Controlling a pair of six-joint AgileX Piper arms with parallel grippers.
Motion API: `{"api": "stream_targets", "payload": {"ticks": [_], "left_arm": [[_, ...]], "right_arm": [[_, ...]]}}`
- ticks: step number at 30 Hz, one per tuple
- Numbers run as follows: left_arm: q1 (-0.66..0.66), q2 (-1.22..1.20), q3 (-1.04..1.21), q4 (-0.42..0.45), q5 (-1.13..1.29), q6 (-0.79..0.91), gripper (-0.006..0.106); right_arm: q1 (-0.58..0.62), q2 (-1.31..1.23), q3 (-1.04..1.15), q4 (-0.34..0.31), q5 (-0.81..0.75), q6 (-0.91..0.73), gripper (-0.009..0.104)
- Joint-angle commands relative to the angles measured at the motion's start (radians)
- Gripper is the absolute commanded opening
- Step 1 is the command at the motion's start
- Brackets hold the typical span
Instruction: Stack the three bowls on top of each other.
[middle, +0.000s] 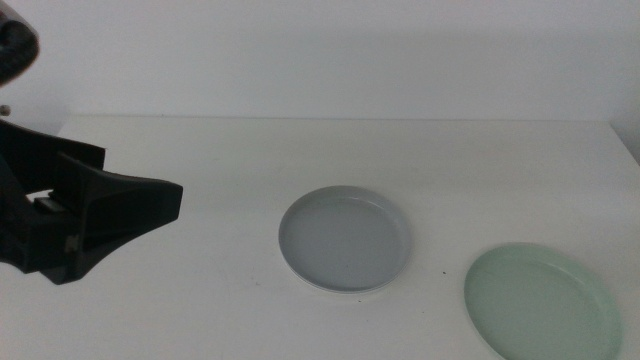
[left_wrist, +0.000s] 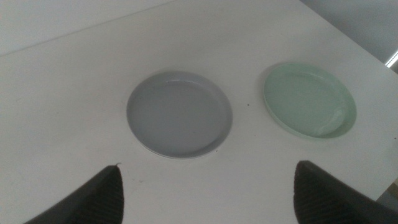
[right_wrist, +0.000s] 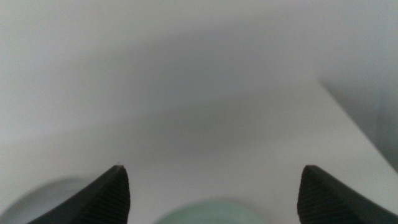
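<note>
A pale grey-blue bowl (middle: 345, 238) (left_wrist: 179, 113) sits upright near the table's middle. A thin white rim shows along its near edge; I cannot tell whether that is another bowl beneath it. A mint green bowl (middle: 541, 301) (left_wrist: 309, 99) lies to its right by the front edge, apart from it. My left gripper (middle: 135, 212) (left_wrist: 211, 198) hovers over the table's left side, well clear of the grey-blue bowl, open and empty. My right gripper (right_wrist: 211, 194) is out of the middle view, open and empty, with the green bowl's edge (right_wrist: 208, 213) just beyond its jaws.
The white table (middle: 200, 300) runs back to a pale wall. Its right edge (middle: 625, 145) lies close to the green bowl. Bare tabletop separates the left gripper from the grey-blue bowl.
</note>
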Motion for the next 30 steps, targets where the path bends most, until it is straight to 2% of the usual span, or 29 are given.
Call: {"api": "stream_targets", "payload": {"ticks": [1, 5, 7, 14, 23, 30], "left_arm": [[-0.001, -0.003, 0.0, -0.002, -0.01, -0.008, 0.094], [-0.001, -0.003, 0.0, -0.002, -0.01, -0.008, 0.094], [-0.001, -0.003, 0.0, -0.002, -0.01, -0.008, 0.094], [-0.001, -0.003, 0.0, -0.002, -0.01, -0.008, 0.094], [-0.001, -0.003, 0.0, -0.002, -0.01, -0.008, 0.094], [-0.001, -0.003, 0.0, -0.002, -0.01, -0.008, 0.094]], "right_arm": [[-0.004, 0.129, -0.149, 0.006, 0.188, 0.006, 0.08], [-0.004, 0.339, -0.468, 0.052, 0.728, 0.006, 0.08], [-0.004, 0.424, -0.579, 0.078, 0.923, 0.006, 0.08], [-0.004, 0.578, -0.719, 0.122, 0.914, 0.004, 0.08], [-0.004, 0.618, -0.719, 0.122, 0.641, 0.004, 0.08], [-0.004, 0.62, -0.719, 0.121, 0.684, -0.02, 0.08]]}}
